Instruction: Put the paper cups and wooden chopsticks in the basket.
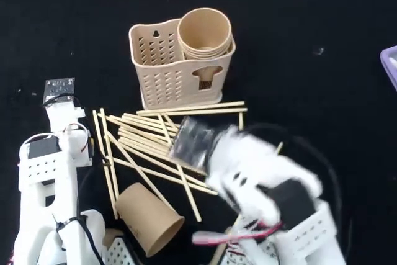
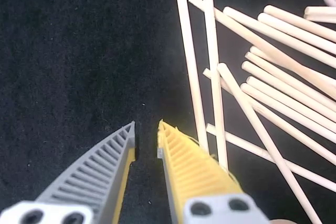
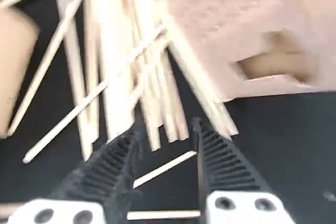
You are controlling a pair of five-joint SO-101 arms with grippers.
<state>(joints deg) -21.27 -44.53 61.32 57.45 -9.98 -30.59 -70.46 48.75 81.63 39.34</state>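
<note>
The beige slotted basket (image 1: 164, 72) stands at the back with stacked paper cups (image 1: 205, 32) in one compartment. Wooden chopsticks (image 1: 152, 138) lie scattered in front of it, and one paper cup (image 1: 147, 217) lies on its side near the front. My right gripper (image 3: 168, 128) hovers open over the chopsticks (image 3: 118, 77), just short of the basket (image 3: 252, 35); one loose stick lies below its fingers. My left gripper (image 2: 146, 127) is slightly open over bare black cloth, with chopstick ends (image 2: 202, 66) just beside its yellow finger (image 2: 181, 156).
The table is covered in black cloth (image 1: 310, 91). The left arm (image 1: 53, 159) stands at the front left, the right arm (image 1: 267, 181) at the front right, reaching over the pile. A purple object (image 1: 391, 63) sits at the right edge.
</note>
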